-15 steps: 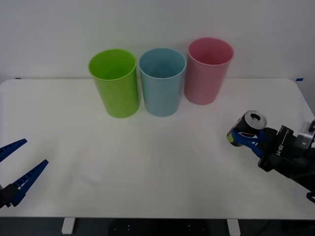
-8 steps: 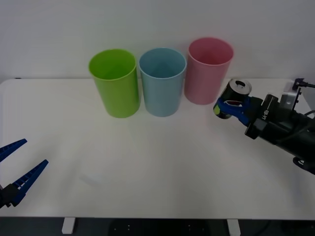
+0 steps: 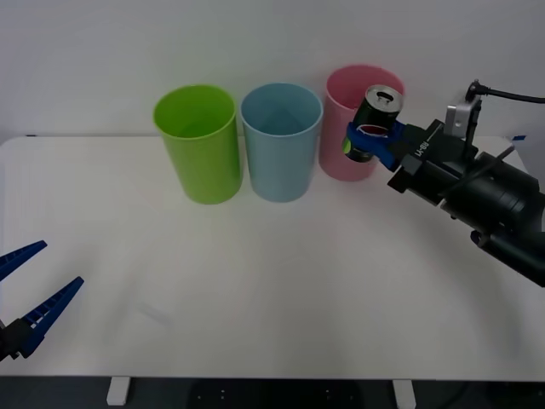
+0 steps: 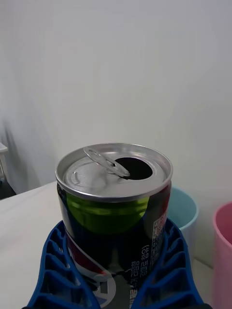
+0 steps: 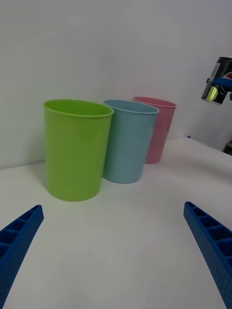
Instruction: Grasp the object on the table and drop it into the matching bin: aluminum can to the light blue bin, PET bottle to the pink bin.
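My right gripper [image 3: 371, 135] is shut on the aluminum can [image 3: 372, 124], a small dark can with a silver top, held upright in the air in front of the pink bin [image 3: 349, 153]. In the right wrist view the can [image 4: 113, 212] sits between the blue fingers [image 4: 53, 270], its pull tab open, with the light blue bin [image 4: 186, 212] and the pink bin [image 4: 223, 241] behind it. The light blue bin [image 3: 281, 141] stands left of the pink one on the table [image 3: 255, 281]. My left gripper [image 3: 30, 290] waits open at the table's front left corner.
A lime green bin [image 3: 197, 142] stands left of the light blue bin, the three in a row at the back of the table. In the left wrist view the green bin [image 5: 76, 147], light blue bin [image 5: 129, 140] and pink bin [image 5: 157, 128] stand ahead, the held can [image 5: 220, 79] high beside them.
My right gripper has carried the can from over the table's right side up and to the left, to the front of the pink bin. The left arm has not moved.
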Available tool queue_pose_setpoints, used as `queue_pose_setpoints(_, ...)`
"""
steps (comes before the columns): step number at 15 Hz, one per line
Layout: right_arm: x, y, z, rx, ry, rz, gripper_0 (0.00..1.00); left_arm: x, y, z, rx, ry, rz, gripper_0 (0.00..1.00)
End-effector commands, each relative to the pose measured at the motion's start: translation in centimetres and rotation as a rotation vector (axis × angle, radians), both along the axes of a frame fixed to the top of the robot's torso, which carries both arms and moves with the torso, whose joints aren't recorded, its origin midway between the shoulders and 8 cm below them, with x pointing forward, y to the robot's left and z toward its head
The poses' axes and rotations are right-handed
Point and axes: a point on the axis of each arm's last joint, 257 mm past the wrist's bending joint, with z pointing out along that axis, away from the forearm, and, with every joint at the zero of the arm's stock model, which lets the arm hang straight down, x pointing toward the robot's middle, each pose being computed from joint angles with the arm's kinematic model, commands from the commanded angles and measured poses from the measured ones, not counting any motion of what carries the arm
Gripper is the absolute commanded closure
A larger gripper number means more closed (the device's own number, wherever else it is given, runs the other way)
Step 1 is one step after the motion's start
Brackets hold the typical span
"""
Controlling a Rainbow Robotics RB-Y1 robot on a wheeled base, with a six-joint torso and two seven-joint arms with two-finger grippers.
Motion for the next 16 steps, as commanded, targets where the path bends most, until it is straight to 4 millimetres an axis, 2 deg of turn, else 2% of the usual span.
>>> queue_pose_setpoints(1, 2.0, 1.1, 1.0, -0.005, 0.003, 0.015, 1.0, 0.0, 0.0, 0.0, 0.0, 0.0, 0.0, 0.0)
queue_pose_setpoints(8, 9.0, 4.4, 2.4, -0.016, 0.047, -0.017, 1.0, 0.0, 0.0, 0.0, 0.0, 0.0, 0.0, 0.0)
queue_pose_setpoints(16, 14.1, 9.6, 2.8, -0.024, 0.097, -0.044, 1.0, 0.0, 0.0, 0.0, 0.0, 0.0, 0.0, 0.0)
